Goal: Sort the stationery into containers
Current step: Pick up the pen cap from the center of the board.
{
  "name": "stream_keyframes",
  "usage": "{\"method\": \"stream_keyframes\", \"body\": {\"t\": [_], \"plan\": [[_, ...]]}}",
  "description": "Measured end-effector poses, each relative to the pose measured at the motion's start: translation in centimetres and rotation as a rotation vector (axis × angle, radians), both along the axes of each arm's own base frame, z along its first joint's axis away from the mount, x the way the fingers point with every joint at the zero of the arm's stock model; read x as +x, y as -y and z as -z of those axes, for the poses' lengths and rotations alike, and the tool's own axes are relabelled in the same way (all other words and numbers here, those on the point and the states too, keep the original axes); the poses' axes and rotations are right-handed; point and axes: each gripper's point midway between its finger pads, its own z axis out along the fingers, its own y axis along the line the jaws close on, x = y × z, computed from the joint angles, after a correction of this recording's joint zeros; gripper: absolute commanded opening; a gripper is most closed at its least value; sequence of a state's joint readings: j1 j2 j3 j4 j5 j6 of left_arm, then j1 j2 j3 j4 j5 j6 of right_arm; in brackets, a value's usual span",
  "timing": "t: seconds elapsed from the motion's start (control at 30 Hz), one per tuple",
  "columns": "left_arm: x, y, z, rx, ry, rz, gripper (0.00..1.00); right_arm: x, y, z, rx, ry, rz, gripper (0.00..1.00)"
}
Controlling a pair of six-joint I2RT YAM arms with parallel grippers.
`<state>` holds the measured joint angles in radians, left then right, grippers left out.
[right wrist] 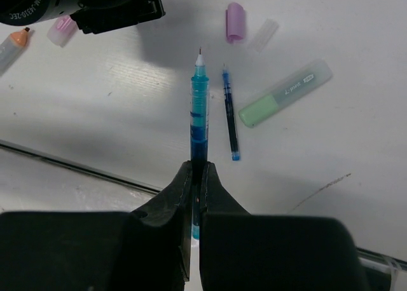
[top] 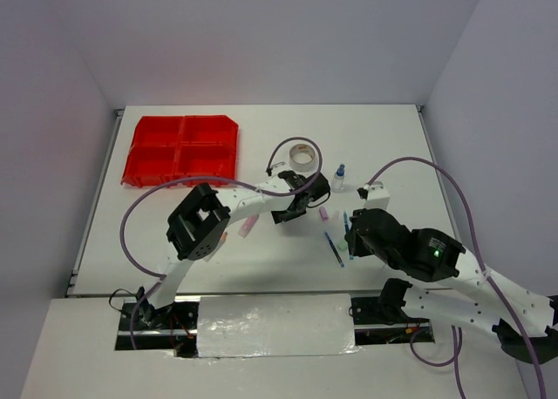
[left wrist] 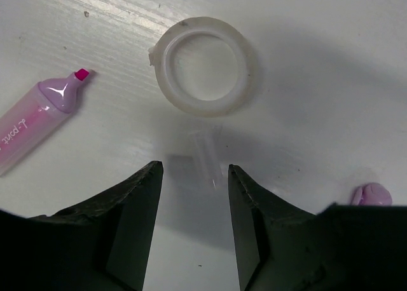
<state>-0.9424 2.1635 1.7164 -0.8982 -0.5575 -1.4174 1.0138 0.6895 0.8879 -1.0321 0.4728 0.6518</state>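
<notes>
The right pincer is shut almost completely on the rear end of a blue pen, whose tip points away from the arm. The pen is off the table. This is towards the near edge, right of the middle. Just beside the held pen lies a thin dark-blue pen, and a green marker lies slantwise past that. A purple cap and a clear cap lie side by side ahead of the pen's tip.

The left pincer hangs about mid-table with its jaws parted and nothing gripped. A small clear tube lies on the table between them, nearer the right-hand finger. Just past it the clear tape ring lies flat, and a pink marker with its tip bare is off to one side.

The red tray sits near the far left corner, and I see nothing in its four compartments. The grey tape roll and the blue-capped bottle stand between the middle and the far edge, the bottle nearer the right edge.
</notes>
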Motion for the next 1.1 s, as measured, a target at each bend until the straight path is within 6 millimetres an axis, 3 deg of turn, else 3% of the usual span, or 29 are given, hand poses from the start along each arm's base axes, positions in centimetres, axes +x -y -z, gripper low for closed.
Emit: {"method": "stream_keyframes", "body": {"t": [0.37,0.8,0.87,1.1], "plan": [[0.4,0.5,1.5,-0.023,-0.018,-0.001,0.45,-0.2,-0.1,0.6,-0.020,-0.014,-0.019,0.01],[-0.1,0.6,1.4,-0.058,0.004,0.026,0.10,-0.2,-0.3,0.5,-0.015,-0.015,-0.032,0.00],[-0.5,0.7,1.4,-0.067,0.009,0.035,0.00,-0.3,-0.5,0.5,-0.008,-0.016,-0.042,0.00],[-4.5,-0.2,0.2,-0.090,-0.007,0.098,0.00,-0.4,-2.0,0.6,0.038,-0.021,-0.091,0.00]]}}
